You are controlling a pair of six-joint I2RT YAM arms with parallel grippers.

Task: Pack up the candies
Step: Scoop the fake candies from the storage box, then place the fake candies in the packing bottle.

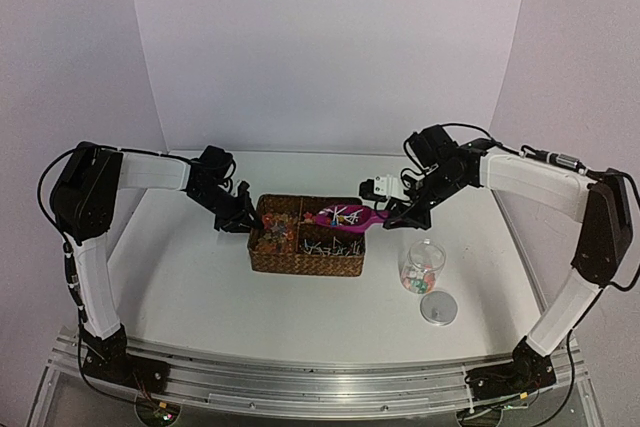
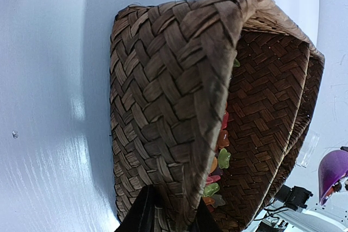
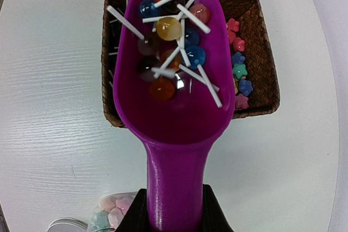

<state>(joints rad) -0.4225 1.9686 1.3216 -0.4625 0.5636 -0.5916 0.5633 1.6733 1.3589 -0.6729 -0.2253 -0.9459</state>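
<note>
A woven basket [image 1: 305,262] sits mid-table with three compartments. Small flower-shaped candies [image 2: 223,158] in mixed colours lie in its left compartment, also seen in the right wrist view [image 3: 239,71]. Lollipops with white sticks lie in the front right compartment. My left gripper [image 2: 173,218] is shut on the basket's left wall [image 2: 163,80]. My right gripper [image 3: 175,215] is shut on the handle of a magenta scoop [image 3: 174,107]. The scoop [image 1: 345,216] is held level above the basket's right side, and several round lollipops [image 3: 168,28] lie in its bowl.
A clear jar [image 1: 422,265] holding some pastel candies stands open to the right of the basket, also at the bottom of the right wrist view [image 3: 111,213]. Its round lid [image 1: 438,308] lies flat just in front of it. White walls close off the back.
</note>
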